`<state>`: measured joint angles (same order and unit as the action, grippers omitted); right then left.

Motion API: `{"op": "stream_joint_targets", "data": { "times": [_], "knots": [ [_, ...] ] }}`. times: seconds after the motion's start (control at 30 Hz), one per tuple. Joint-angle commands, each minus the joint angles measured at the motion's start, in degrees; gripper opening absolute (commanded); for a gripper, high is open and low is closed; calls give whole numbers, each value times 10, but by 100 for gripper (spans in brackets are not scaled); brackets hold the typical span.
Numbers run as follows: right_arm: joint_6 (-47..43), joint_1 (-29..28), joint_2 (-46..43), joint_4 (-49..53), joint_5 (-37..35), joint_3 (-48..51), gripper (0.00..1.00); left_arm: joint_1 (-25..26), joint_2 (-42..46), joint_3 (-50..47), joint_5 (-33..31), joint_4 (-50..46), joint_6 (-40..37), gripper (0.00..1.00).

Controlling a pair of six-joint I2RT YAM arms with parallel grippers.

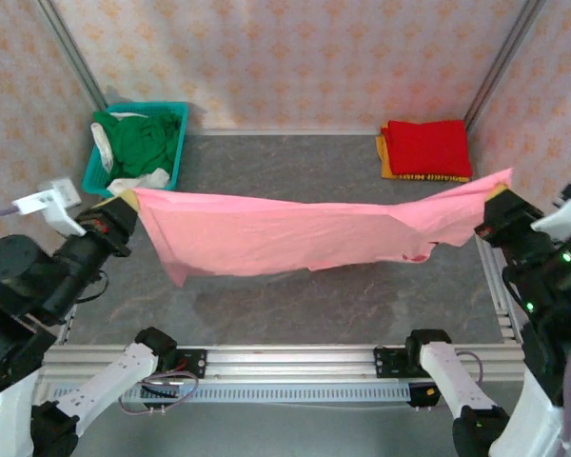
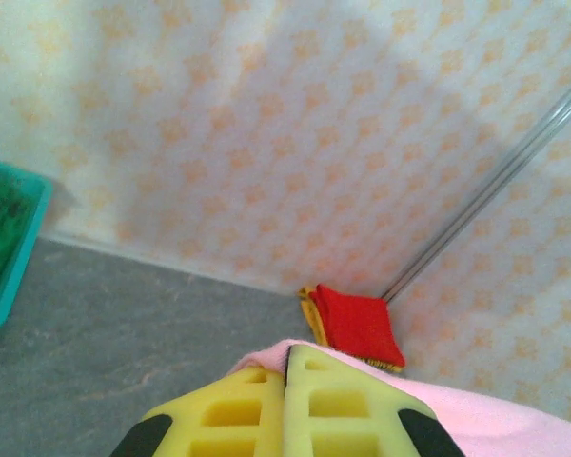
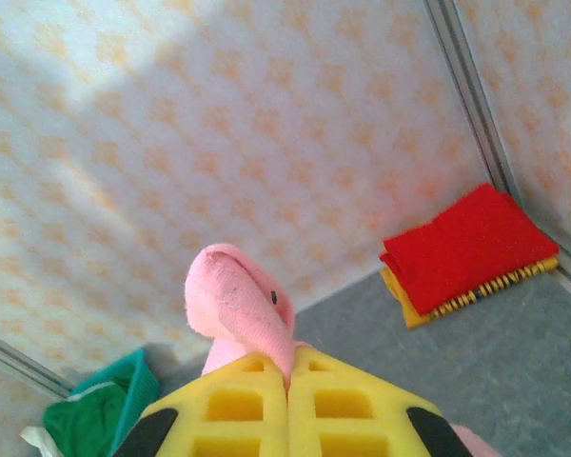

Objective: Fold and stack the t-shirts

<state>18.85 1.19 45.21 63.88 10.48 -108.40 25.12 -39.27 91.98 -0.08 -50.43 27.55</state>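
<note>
Patterned walls are seen around a grey table (image 1: pixel 314 305). The left gripper (image 1: pixel 124 205) is clamped on one corner of the pink shirt (image 1: pixel 285 233), its yellow pads pressed together with cloth pinched between them. The right gripper (image 1: pixel 495 202) is clenched likewise on the opposite corner, where a pink fold is bunched above the pads.

Between the two the shirt is held stretched across the table, sagging in the middle, and its lower edge appears to hang clear of the surface. At the far right corner a folded red shirt (image 1: pixel 425 146) is laid on an orange-yellow shirt (image 1: pixel 384 162). At the far left a green shirt (image 1: pixel 138 138) is heaped in the basket (image 1: pixel 88 174).

The step in hand is judged to be the spreading before the first fold. Next the pink shirt would need to be lowered flat onto the table, with tension kept even so that no creases are trapped.
</note>
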Motion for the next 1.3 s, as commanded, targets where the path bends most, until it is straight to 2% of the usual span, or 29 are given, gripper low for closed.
{"op": "stream_joint_targets", "data": {
  "times": [0.0, 0.17, 0.27, 0.3, 0.4, 0.53, 0.67, 0.7, 0.77, 0.8, 0.83, 0.87, 0.9, 1.03, 1.17, 1.27],
  "knots": [
    [-8, 0, 45, 44, -19, -53, 0, -1, -26, 43, -29, -28, -44, 0],
    [-4, 0, 131, 26, -10, -71, 0, -1, -99, 62, -110, -8, -90, 0],
    [-1, 0, 184, -28, -17, -54, 0, -8, -172, 65, -143, 16, -116, 0],
    [-1, 0, 213, -41, -11, -57, 0, -21, -198, 66, -139, 28, -117, 0],
    [5, -6, 302, -87, 11, -63, 0, -100, -271, 44, -63, 82, -105, 0],
    [7, -26, 443, -139, -6, -85, 0, -192, -389, 12, 30, 155, -86, 0],
    [18, -46, 664, -151, 2, -204, 0, -216, -543, 22, 24, 201, -96, 0],
    [28, -48, 728, -145, 19, -255, 4, -216, -578, 24, 10, 214, -100, 9],
    [52, -50, 852, -116, 48, -394, 28, -217, -640, 45, -24, 231, -111, 44],
    [63, -52, 917, -98, 53, -486, 39, -217, -670, 67, -53, 227, -111, 57],
    [75, -51, 963, -92, 55, -563, 48, -217, -693, 91, -74, 218, -115, 61],
    [90, -49, 991, -104, 62, -606, 63, -217, -720, 119, -95, 206, -120, 65],
    [102, -46, 990, -131, 73, -598, 71, -217, -734, 143, -113, 193, -118, 69],
    [77, -45, 903, -161, 67, -471, 71, -207, -717, 150, -131, 183, -112, 70],
    [33, -51, 777, -194, 93, -249, 65, -155, -651, 63, -130, 191, -118, 70],
    [18, -56, 679, -238, 92, -62, 59, -128, -623, -33, -92, 210, -87, 70]
  ]
}}
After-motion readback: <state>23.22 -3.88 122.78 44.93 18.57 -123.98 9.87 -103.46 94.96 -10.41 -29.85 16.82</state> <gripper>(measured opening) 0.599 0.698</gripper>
